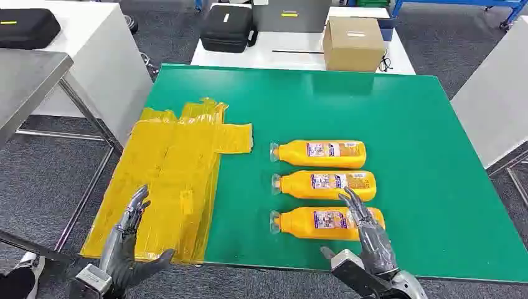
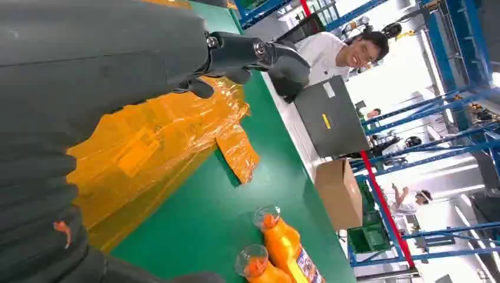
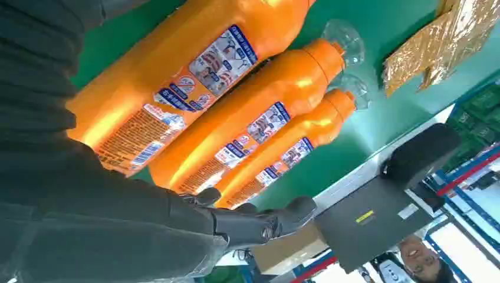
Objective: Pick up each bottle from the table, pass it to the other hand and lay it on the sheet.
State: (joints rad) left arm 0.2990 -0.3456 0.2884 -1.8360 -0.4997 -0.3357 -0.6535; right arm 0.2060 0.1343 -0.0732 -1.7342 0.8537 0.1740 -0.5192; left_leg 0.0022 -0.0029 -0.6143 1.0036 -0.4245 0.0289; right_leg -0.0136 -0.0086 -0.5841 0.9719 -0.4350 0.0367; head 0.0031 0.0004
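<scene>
Green surface carries three orange bottles side by side, all lying flat with clear caps pointing toward the yellow sheet, which is spread over the robot's left part of the surface and overhangs its near edge. None of the bottles is on the sheet yet, so by this inspector's judgement the task stands at its first pick. The right hand hovers over the base end of the near bottle, fingers apart and holding nothing; the position suggests an approach to grasp that bottle, though contact cannot be confirmed. The left hand rests over the near part of the sheet, fingers spread and empty, apparently waiting to receive a handover. The middle bottle and far bottle lie untouched, parallel to the near one and close together, which may crowd the fingers during a grasp. The right wrist view shows the printed labels and the bottles' close packing more plainly than the head view. The left wrist view adds the sheet's crinkled, glossy film and a person beyond the surface's far end. The head view alone places both hands relative to sheet and bottles, and shows a cardboard box and black case on the white table behind.
</scene>
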